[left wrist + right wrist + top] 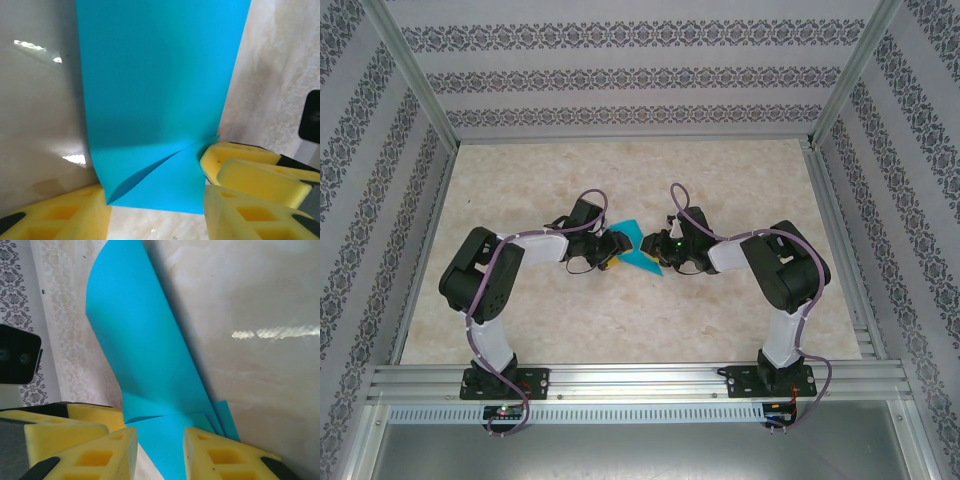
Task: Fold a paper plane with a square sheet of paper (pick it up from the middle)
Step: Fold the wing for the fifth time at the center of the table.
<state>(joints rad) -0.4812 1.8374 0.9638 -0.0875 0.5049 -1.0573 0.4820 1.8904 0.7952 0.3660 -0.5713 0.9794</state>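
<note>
Paper sheet [160,100]; far end off-frame

1. Top view: bright, even, diffuse light from overhead. The pale marbled tabletop [620,320] carries only faint, soft shadows. Focus is sharp throughout. The grey metal frame posts [408,70] splay mildly toward 10 and 2 o'clock.
2. Left wrist view: white glare patches on the tabletop at 10 and 8 o'clock. The thin turquoise-blue sheet of paper [160,75] darkens across its middle. The left gripper [155,200] shows yellow foam fingers [250,175] blurred at 5 o'clock.
3. Right wrist view: a glare streak at 3 o'clock and a soft shadow beside the sheet toward 1 o'clock.
</note>
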